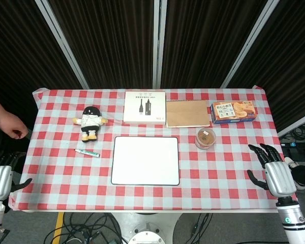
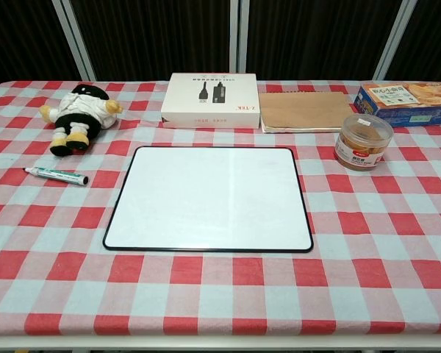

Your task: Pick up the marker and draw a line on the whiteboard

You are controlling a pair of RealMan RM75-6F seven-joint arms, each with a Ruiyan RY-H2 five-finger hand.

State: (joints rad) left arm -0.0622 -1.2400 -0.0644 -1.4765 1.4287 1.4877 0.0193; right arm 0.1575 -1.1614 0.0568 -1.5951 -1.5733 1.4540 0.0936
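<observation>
A green and white marker [image 1: 87,152] [image 2: 56,176] lies on the checkered cloth, left of the whiteboard [image 1: 145,160] [image 2: 209,198]. The board is blank and lies flat at the table's middle. My left hand [image 1: 1,180] hovers off the table's front left corner, fingers apart, holding nothing. Beside the front right edge my right hand [image 1: 273,170] is raised with its fingers spread and nothing in it. Both hands are far from the marker. The chest view shows neither hand.
A plush doll [image 1: 90,122] [image 2: 78,115] sits behind the marker. At the back lie a white box [image 1: 145,107] [image 2: 210,100], a brown notebook [image 1: 187,113], a biscuit box [image 1: 234,111] and a round jar [image 1: 205,138] [image 2: 362,141]. A person's hand [image 1: 9,124] shows at the left.
</observation>
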